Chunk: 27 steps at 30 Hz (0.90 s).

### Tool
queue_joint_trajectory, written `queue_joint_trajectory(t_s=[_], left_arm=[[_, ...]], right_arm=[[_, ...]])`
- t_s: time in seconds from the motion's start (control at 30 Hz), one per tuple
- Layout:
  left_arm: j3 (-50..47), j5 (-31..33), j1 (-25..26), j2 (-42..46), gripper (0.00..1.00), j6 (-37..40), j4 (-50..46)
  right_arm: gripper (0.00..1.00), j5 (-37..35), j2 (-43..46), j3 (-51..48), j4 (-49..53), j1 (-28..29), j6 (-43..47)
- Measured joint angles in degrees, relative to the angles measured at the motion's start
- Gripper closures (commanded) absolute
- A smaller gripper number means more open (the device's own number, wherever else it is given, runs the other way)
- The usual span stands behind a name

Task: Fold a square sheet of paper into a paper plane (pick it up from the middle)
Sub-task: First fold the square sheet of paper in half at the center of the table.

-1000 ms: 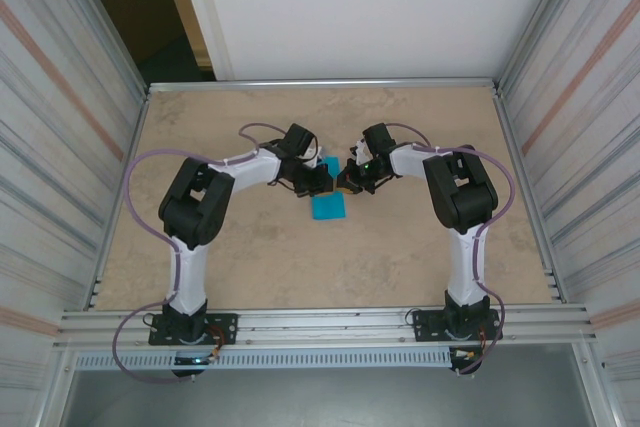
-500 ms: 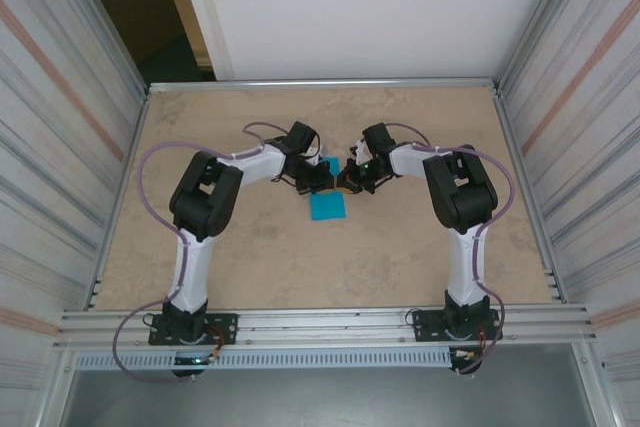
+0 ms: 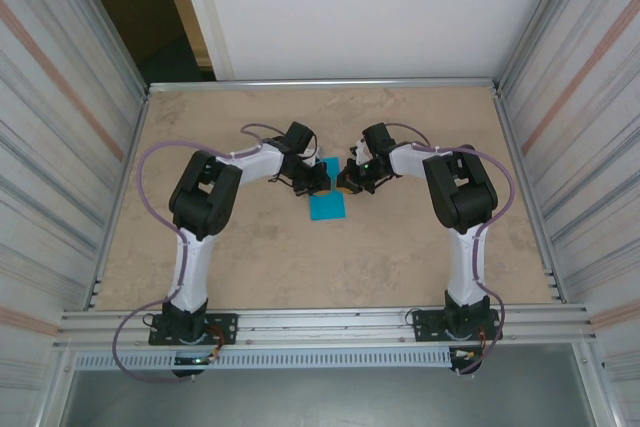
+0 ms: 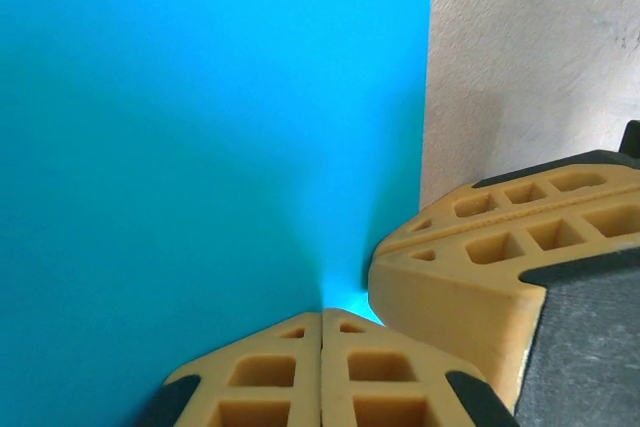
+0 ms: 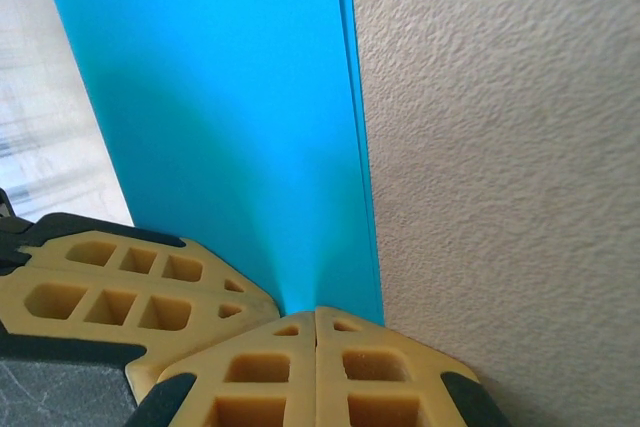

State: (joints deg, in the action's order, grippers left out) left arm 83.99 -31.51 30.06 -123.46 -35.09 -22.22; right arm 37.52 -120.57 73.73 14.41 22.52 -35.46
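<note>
Your arms bend inward; left claw [image 3: 318,179] and right claw [image 3: 346,181], nearly touching, both press the square sheet of paper [image 3: 328,207].

Overhead, plus wrist close-ups on sheet [image 3: 328,205]

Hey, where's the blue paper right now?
The thin bright cyan-blue paper sheet sits at the middle of the beige table in the top view, pressed down near its middle by the left claw and right claw.
</note>
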Motion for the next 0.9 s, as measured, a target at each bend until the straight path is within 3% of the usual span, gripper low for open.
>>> queue_joint_trajectory(t_s=[0.4,0.63,0.9], left_arm=[[-11.8,-5.6,-6.5,5.4,0.91,0.6,6.7],[-15.3,-4.9,-9.9,8.9,0.91,0.6,6.1],[-11.5,-5.2,-4.5,10.0,0.9,0.2,9.8]], right_arm=[[0.98,0.0,-0.1,-0.1,0.1,-0.1,0.2],[0.98,0.1,-0.1,-0.1,0.0,-0.2,0.2],[0.98,0.6,-0.1,-0.5,-0.7,-0.3,0.2]])
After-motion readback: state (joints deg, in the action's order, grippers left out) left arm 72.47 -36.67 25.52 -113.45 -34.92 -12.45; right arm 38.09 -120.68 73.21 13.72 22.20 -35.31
